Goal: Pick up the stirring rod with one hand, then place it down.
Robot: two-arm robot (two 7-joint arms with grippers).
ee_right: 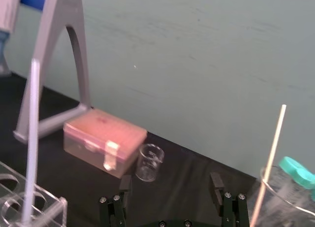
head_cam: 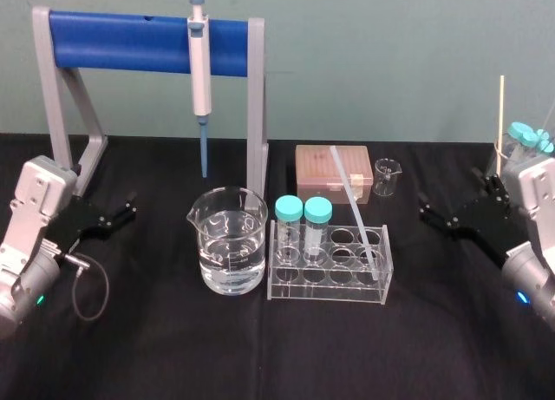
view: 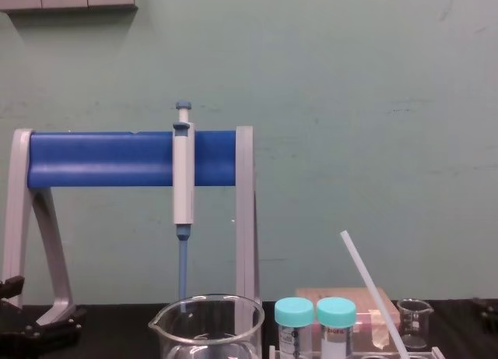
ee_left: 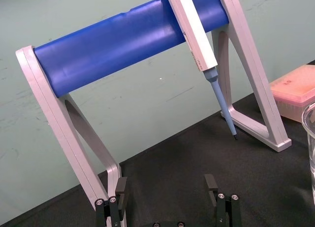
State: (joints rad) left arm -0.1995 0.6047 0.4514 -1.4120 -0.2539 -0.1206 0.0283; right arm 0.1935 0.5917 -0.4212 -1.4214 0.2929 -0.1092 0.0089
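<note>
The stirring rod [head_cam: 355,205] is a translucent-white rod leaning in the clear tube rack [head_cam: 286,287], its lower end in a right-hand hole and its top tilted back toward the pink box. It also appears in the chest view as the rod [view: 369,285] and in the right wrist view as the rod [ee_right: 32,138]. My right gripper [head_cam: 447,200] hovers open to the right of the rack, well apart from the rod, with nothing between its fingers [ee_right: 215,183]. My left gripper [head_cam: 121,213] is open too, near the stand's left foot.
A grey-and-blue stand [head_cam: 156,40] holds a blue-tipped pipette [head_cam: 199,70]. A large beaker of water [head_cam: 230,244] stands left of the rack, which holds two teal-capped tubes [head_cam: 303,226]. Behind are a pink box [head_cam: 334,170] and a small beaker [head_cam: 387,176]. A thin pale stick [head_cam: 501,114] stands far right.
</note>
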